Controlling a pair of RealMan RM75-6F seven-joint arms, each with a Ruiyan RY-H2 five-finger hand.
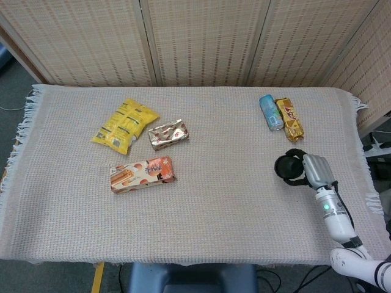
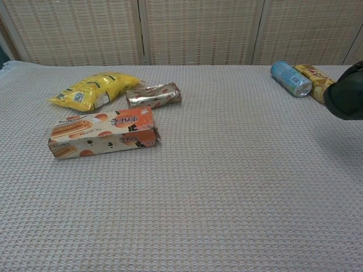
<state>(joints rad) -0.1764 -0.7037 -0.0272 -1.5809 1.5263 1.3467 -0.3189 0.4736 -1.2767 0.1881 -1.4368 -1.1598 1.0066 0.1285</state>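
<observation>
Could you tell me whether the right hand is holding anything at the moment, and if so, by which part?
A dark round object is held. The right hand hovers with its dark fingers curled around the object's sides, just short of the gold packet and blue packet.

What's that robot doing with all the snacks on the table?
Only the robot's right hand shows, over the right side of the woven beige tablecloth, fingers curled and holding a dark round object. Nearest it lie a light blue can and a gold snack wrapper. On the left sit a yellow snack bag, a silver-brown packet and an orange biscuit box.
</observation>
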